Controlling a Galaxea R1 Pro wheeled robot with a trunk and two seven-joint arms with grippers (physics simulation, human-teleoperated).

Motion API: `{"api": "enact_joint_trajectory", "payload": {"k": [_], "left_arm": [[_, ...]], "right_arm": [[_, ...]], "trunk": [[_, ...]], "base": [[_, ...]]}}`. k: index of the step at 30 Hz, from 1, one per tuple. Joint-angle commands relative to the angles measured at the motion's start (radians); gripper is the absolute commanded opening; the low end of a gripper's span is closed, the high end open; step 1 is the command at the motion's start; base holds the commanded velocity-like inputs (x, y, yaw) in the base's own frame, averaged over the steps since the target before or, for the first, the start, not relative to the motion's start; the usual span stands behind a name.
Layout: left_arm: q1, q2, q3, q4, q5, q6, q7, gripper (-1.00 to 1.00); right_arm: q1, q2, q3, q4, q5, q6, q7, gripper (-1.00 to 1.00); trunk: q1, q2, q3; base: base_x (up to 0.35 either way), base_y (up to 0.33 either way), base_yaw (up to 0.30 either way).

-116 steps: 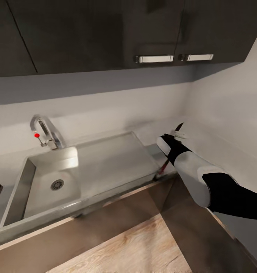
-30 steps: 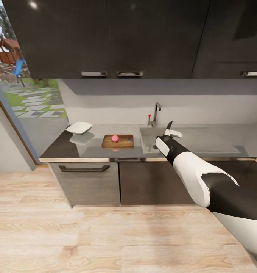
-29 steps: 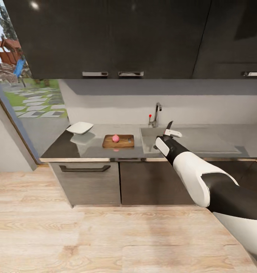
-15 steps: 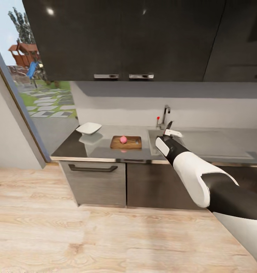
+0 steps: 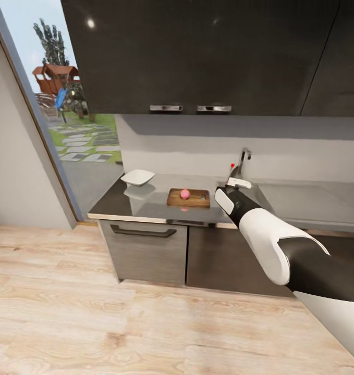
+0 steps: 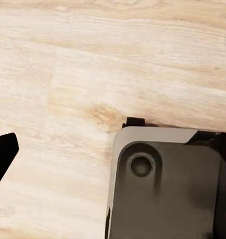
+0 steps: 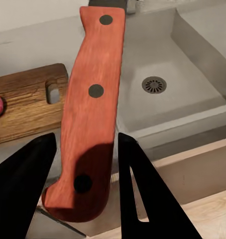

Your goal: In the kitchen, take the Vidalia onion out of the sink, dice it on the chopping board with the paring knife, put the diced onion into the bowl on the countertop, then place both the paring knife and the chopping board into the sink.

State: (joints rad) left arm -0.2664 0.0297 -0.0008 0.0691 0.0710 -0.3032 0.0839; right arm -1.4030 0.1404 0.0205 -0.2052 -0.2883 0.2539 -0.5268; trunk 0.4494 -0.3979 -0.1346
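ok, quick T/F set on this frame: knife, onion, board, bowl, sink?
1. The right gripper holds the knife by its handle. True.
2. The onion is diced in the bowl. False: it sits whole and pink on the board.
3. The board lies in the sink. False: it lies on the countertop beside the sink.
4. The bowl stands on the countertop, apart from the board. True.
5. The sink's drain shows bare in the right wrist view. True.

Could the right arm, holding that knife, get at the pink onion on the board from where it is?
Probably yes. The right tool grips the paring knife, and nothing stands between it and the onion on the chopping board, though the robot looks some way back.
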Motion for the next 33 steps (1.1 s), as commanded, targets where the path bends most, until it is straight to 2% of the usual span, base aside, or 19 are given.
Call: {"api": "enact_joint_trajectory", "payload": {"k": [1,33], "left_arm": [[-0.002,0.000,-0.001,0.004,0.007,-0.007,-0.001,1.00],[-0.002,-0.003,-0.001,0.005,0.007,-0.007,-0.001,1.00]], "right_arm": [[-0.001,0.000,0.002,-0.002,-0.003,0.007,-0.004,-1.00],[-0.001,0.004,0.002,-0.002,0.001,0.007,-0.004,-1.00]], "trunk": [[0.001,-0.002,-0.001],[0.001,-0.002,0.028]], "base": [[0.000,0.002,0.121],[0.000,0.000,0.122]]}}
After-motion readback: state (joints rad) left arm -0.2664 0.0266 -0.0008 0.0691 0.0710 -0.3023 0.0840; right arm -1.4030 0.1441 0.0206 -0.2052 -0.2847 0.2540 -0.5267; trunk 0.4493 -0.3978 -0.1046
